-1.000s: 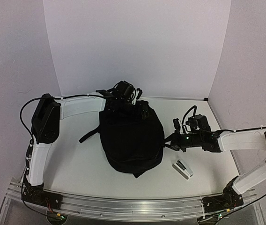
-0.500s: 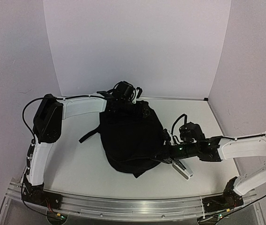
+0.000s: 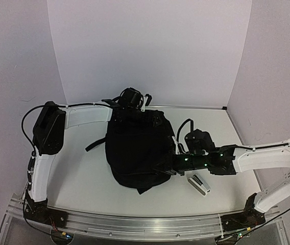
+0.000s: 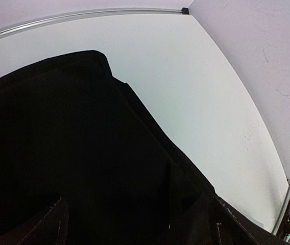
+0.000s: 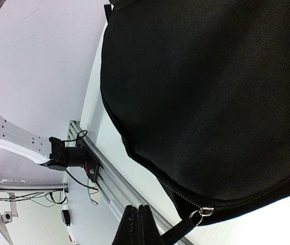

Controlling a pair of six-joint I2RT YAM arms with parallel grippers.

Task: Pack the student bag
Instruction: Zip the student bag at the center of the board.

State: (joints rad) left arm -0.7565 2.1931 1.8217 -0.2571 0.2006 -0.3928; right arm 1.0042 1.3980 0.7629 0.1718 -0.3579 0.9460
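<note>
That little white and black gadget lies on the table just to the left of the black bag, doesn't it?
Not quite. The white and black gadget lies on the table just to the right of the black bag, not to its left. The top external view shows it.

Right gripper (image 3: 169, 168) now against student bag (image 3: 135, 148)

The left arm (image 3: 42, 168) rises from its base to a bent elbow, and its forearm runs rightward along the far edge of the table to the left wrist (image 3: 130, 97); the left fingers stand wide apart. The right arm (image 3: 261, 157) folds at the right edge and reaches leftward, low and nearly level, with the right fingers (image 5: 129, 232) pressed flat together.
</note>
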